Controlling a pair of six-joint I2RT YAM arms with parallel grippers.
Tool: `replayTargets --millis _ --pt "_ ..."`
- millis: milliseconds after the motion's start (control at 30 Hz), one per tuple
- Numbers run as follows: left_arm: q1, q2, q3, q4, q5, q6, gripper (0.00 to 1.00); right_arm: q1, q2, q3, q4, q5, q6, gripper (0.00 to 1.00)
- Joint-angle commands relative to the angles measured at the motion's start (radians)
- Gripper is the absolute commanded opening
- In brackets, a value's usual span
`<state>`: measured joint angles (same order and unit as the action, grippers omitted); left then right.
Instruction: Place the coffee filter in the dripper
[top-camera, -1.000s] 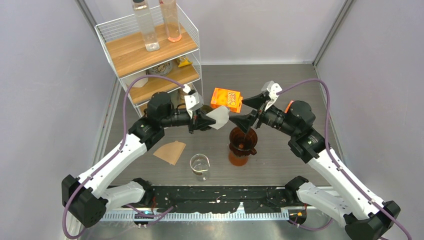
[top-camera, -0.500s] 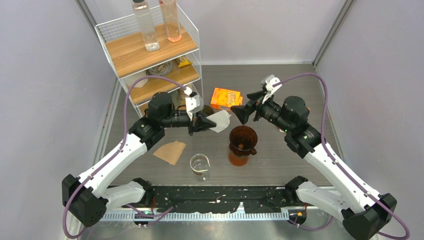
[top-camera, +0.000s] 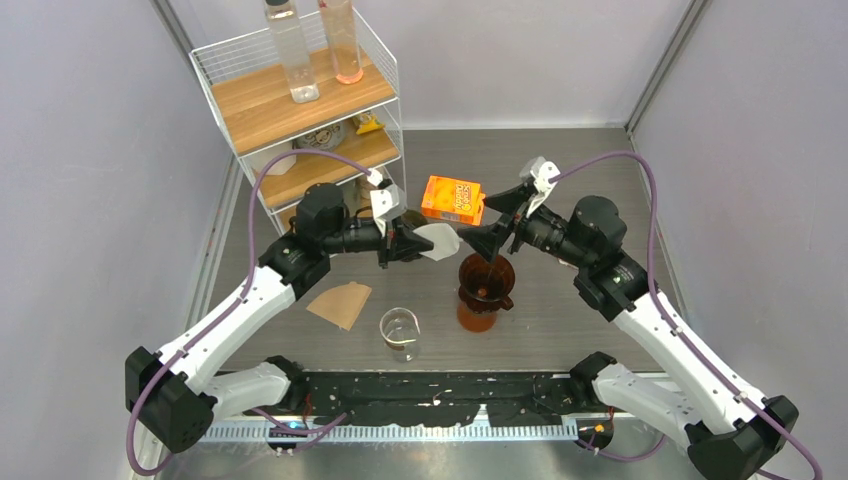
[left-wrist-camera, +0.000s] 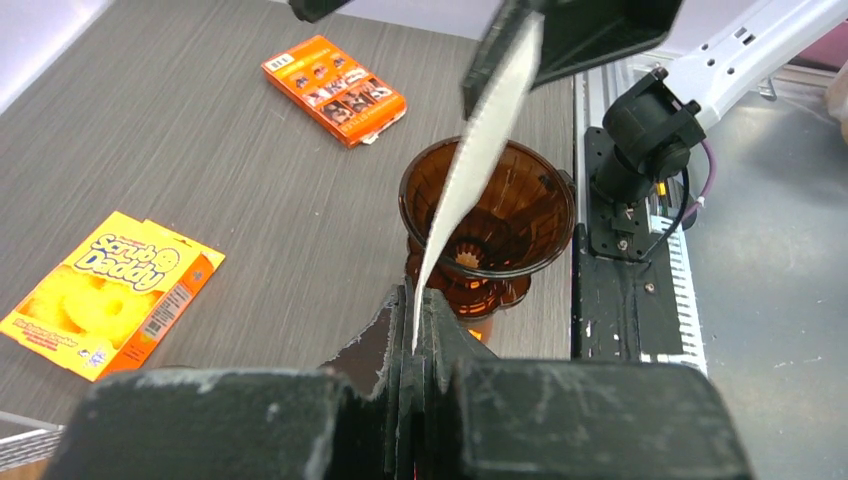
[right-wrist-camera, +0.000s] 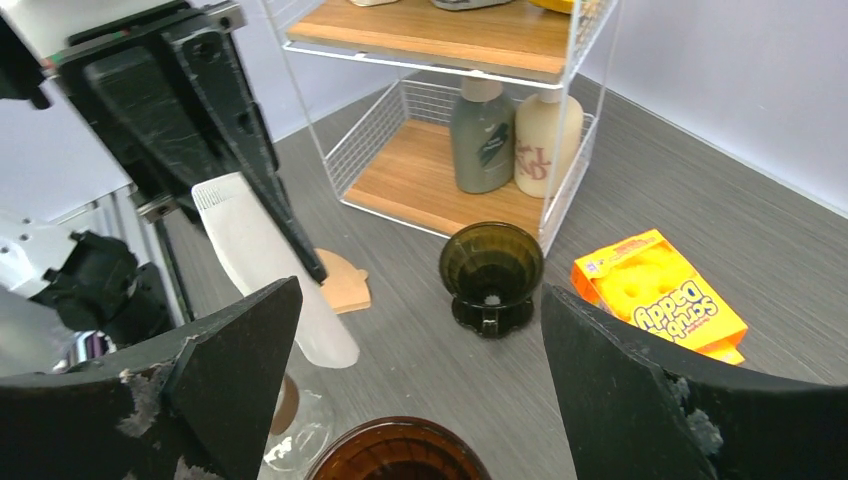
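Note:
My left gripper (top-camera: 405, 243) is shut on the edge of a white paper coffee filter (top-camera: 438, 241), held in the air just left of and above the amber dripper (top-camera: 486, 285). In the left wrist view the filter (left-wrist-camera: 480, 150) rises edge-on from the closed jaws (left-wrist-camera: 413, 310) over the dripper (left-wrist-camera: 510, 215). My right gripper (top-camera: 490, 222) stands wide open facing the filter's far end, above the dripper. From the right wrist, the filter (right-wrist-camera: 270, 260) hangs by the left fingertip (right-wrist-camera: 250, 330); the dripper's rim (right-wrist-camera: 395, 455) shows at the bottom edge.
A brown filter (top-camera: 342, 303) and a glass beaker (top-camera: 399, 330) lie near the front left. An orange sponge box (top-camera: 452, 198) sits behind the dripper. The wire shelf rack (top-camera: 300, 100) stands at the back left, with a dark green dripper (right-wrist-camera: 492, 272) beside it.
My right gripper pulled up and back from the filter, then came down beside it again, open throughout. The left gripper and filter barely moved.

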<state>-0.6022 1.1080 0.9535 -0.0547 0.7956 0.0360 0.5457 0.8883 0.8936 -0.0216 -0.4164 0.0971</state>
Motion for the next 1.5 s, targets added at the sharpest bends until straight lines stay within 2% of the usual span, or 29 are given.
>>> replayTargets --millis 0,133,467,667,900,1233,1467 --pt "-0.003 -0.026 -0.003 0.09 -0.003 -0.03 0.0 -0.001 -0.04 -0.011 0.038 -0.132 0.0 0.96" --pt "-0.002 -0.026 0.0 0.086 0.011 -0.03 0.0 0.0 -0.031 -0.02 0.052 -0.205 0.0 0.95" --pt "-0.004 -0.008 0.005 0.095 0.034 -0.03 0.0 0.002 0.006 -0.014 0.056 -0.251 -0.002 0.95" --pt "-0.003 -0.001 0.011 0.093 0.036 -0.05 0.0 0.003 0.026 -0.006 0.06 -0.213 0.014 0.95" --pt "-0.002 0.0 0.004 0.11 0.035 -0.092 0.0 0.005 0.009 -0.028 0.092 -0.092 0.034 0.95" --pt "-0.004 0.005 0.001 0.1 0.159 -0.067 0.0 0.007 0.027 -0.025 0.135 0.033 0.053 0.96" --pt "-0.003 -0.005 0.006 0.064 0.169 -0.041 0.0 0.007 0.047 -0.005 0.115 -0.064 0.042 0.95"
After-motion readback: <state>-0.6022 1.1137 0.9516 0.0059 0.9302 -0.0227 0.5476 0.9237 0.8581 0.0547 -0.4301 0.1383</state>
